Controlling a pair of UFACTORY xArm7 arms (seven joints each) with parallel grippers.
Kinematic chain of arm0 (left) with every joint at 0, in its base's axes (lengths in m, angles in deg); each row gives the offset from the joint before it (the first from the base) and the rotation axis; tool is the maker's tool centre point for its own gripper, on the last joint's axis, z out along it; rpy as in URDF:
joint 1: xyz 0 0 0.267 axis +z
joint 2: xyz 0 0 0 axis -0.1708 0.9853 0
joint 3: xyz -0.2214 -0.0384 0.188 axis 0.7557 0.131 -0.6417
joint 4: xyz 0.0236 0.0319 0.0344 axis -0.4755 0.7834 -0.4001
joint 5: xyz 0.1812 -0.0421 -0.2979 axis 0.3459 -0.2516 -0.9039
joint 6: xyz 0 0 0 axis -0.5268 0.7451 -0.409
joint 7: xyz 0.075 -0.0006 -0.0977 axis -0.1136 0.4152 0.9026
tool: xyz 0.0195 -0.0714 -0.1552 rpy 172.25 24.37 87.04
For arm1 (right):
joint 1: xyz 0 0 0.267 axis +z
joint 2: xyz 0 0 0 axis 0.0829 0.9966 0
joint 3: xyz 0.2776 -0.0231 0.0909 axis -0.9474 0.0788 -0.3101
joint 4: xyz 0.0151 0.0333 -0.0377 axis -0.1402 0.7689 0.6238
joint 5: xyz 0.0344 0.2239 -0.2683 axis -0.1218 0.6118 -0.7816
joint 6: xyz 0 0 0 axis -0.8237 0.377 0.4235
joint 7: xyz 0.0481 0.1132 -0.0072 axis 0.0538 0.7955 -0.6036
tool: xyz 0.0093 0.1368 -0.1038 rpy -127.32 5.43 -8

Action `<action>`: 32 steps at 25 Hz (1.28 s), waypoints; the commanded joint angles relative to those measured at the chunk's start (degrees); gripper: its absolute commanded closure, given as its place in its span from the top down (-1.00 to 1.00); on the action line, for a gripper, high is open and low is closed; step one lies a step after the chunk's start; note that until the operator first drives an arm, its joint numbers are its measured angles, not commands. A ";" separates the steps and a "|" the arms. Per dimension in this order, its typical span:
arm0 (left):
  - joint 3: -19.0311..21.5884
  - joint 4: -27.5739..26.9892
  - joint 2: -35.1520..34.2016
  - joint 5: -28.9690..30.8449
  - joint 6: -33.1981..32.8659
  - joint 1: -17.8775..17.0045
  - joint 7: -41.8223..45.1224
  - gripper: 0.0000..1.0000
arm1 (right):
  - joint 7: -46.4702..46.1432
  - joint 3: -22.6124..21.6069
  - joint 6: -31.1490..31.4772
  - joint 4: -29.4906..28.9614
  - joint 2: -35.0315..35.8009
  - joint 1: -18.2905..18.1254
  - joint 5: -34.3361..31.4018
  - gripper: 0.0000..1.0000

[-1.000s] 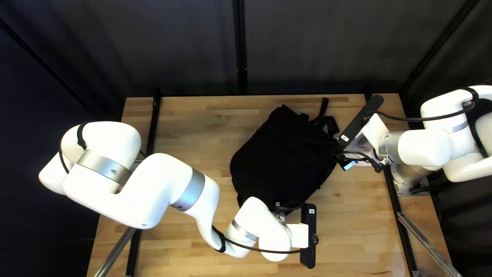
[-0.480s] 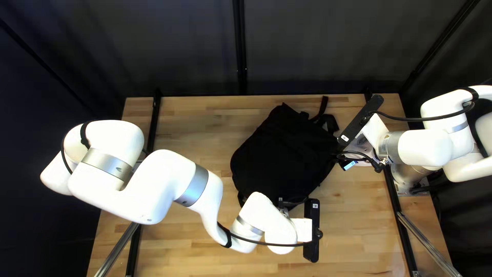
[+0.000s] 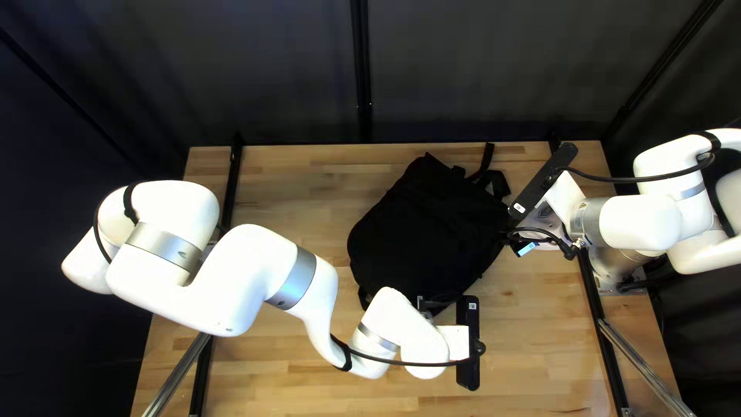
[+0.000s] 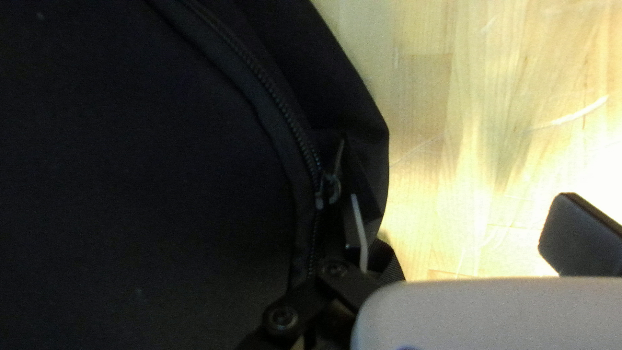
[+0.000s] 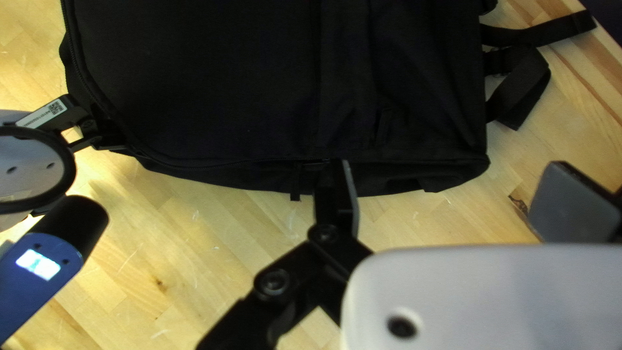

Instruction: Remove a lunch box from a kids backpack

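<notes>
Right now, in the top left view, your backpack (image 3: 424, 232) lies along a 1-to-7 o'clock axis, straps (image 3: 495, 184) toward 1; your left gripper (image 3: 427, 306) sits at its 6, your right gripper (image 3: 515, 238) at its 3. Your left wrist view shows wide-open, empty fingers (image 4: 361, 233), one beside the zipper slider (image 4: 328, 188). Your right wrist view shows another wide, empty pair, one finger (image 5: 335, 201) at the backpack's side.

Black backpack (image 3: 424, 239) blocks mid-table. Left arm (image 3: 266, 282) cuts across the near-left side. Passable: wood strip between backpack and left rail (image 3: 230, 185), beyond that arm; near-right tabletop (image 3: 532, 332) between left gripper (image 3: 426, 305) and right rail (image 3: 603, 324). Right gripper (image 3: 517, 236) crowds backpack's right side. Straps (image 5: 521, 84) jut out at the far-right corner.
</notes>
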 commanded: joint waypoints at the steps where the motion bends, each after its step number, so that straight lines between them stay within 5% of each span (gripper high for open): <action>1: 0.05 -0.17 -0.35 -0.22 -0.06 0.06 0.16 1.00 | 0.00 0.00 0.00 0.00 0.00 0.00 0.00 1.00; 23: -2.67 -9.50 -5.86 -2.81 9.06 -1.09 10.90 1.00 | 0.00 0.00 0.00 0.00 0.00 0.00 0.00 1.00; 32: -3.69 -9.47 -6.07 -2.70 9.52 -1.28 13.39 0.97 | 0.00 0.00 0.00 0.00 0.00 0.00 0.00 1.00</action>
